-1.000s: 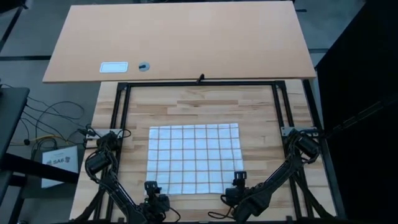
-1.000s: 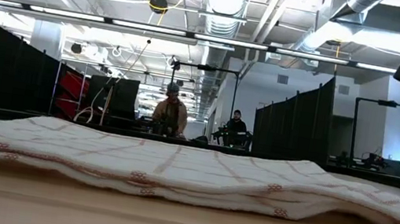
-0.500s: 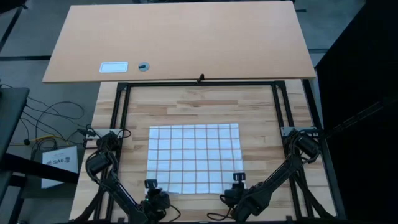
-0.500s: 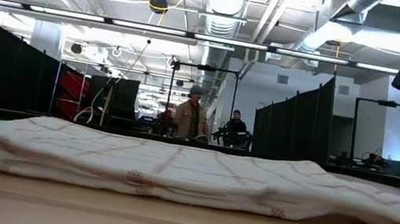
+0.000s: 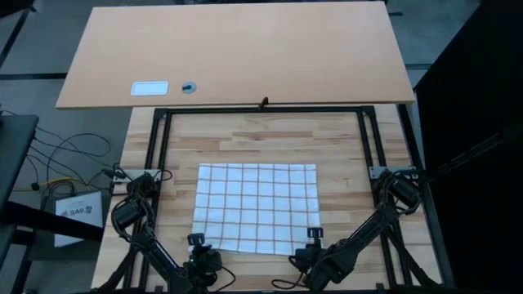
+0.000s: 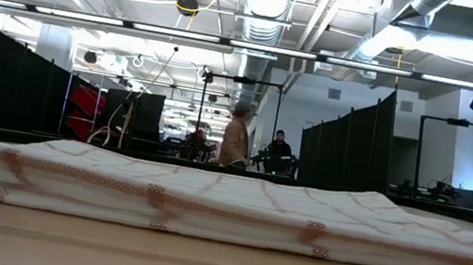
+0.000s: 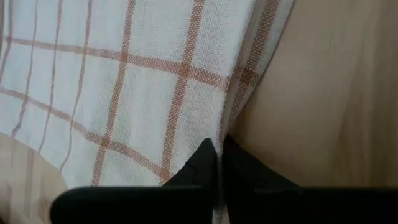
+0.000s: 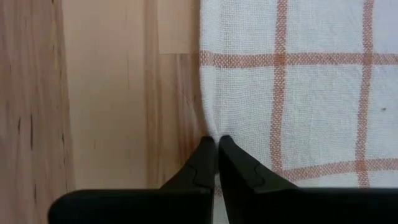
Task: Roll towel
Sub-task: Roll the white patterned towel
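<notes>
White towel (image 5: 257, 208) with a brown-orange check grid lies on pale wooden table (image 5: 343, 147).

One towel (image 5: 257, 208), two hands: left hand (image 5: 198, 247), right hand (image 5: 312, 238); one white card (image 5: 149, 88).

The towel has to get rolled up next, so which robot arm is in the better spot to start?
Neither alone: the left gripper and right gripper each pinch a near corner of the towel, so both look equally ready to start together.
</notes>
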Controlling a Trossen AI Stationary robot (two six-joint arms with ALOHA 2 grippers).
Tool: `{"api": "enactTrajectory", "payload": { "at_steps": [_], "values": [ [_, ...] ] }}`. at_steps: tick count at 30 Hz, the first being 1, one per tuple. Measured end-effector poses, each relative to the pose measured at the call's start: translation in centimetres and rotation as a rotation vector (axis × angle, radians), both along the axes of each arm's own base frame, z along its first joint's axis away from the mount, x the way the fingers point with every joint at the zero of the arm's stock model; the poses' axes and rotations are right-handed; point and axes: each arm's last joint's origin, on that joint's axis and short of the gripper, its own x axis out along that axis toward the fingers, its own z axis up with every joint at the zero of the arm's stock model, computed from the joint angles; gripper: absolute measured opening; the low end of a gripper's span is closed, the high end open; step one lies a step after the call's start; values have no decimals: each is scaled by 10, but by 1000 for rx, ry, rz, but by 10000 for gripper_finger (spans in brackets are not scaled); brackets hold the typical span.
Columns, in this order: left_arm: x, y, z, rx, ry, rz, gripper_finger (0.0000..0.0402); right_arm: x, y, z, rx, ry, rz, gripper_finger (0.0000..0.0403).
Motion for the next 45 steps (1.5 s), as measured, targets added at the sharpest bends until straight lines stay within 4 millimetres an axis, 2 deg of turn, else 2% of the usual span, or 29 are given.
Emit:
{"api": "enactTrajectory", "payload": {
  "at_steps": [3,14,34,45],
  "values": [
    [0,0,1,-4,4,-10,0,-1,1,1,12,2,-1,1],
    [0,-4,23,-129,-18,4,0,-3,1,7,47,10,-1,0],
    [-1,-5,24,-137,14,-42,0,-2,0,10,61,8,-10,0],
    [0,-12,45,-308,9,-38,0,-7,4,36,177,37,-5,0]
  ]
}}
